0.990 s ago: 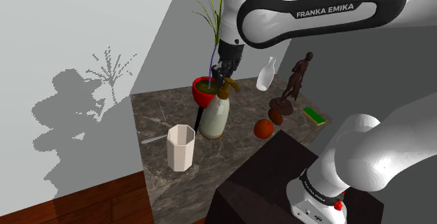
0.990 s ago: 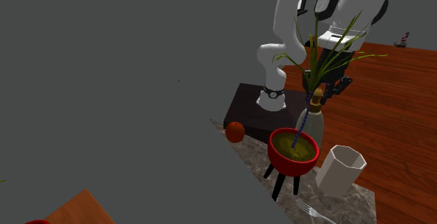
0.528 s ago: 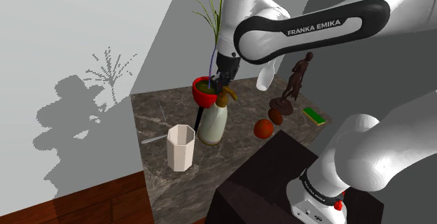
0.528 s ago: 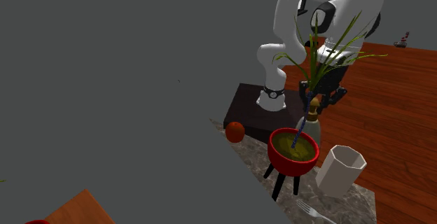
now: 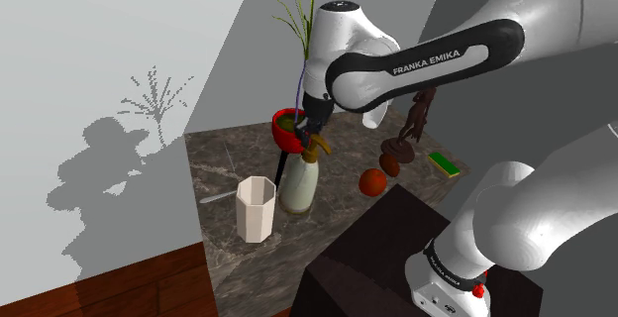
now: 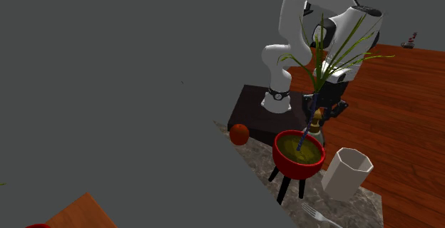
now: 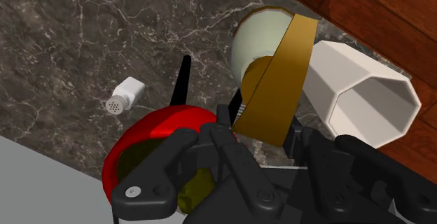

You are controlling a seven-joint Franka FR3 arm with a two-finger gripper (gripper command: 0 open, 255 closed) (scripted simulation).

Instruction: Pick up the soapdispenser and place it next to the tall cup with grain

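Closed, the gripper (image 5: 315,139) holds the soap dispenser (image 5: 300,178) at its gold pump (image 7: 276,82) — I'd keep hold, minding the red pot (image 5: 283,135) just beside it.

The dark marble table (image 5: 233,166) carries a red planter bowl (image 5: 285,132), a brown figurine (image 5: 414,122), a red ball (image 5: 372,182), a sponge (image 5: 445,164) and a fork (image 5: 218,197).

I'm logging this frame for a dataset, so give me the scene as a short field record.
gripper: at the pump of the soap dispenser
dispenser pose: upright on marbled counter
neighbours: red planter, white cup
further off: red ball, figurine, sponge
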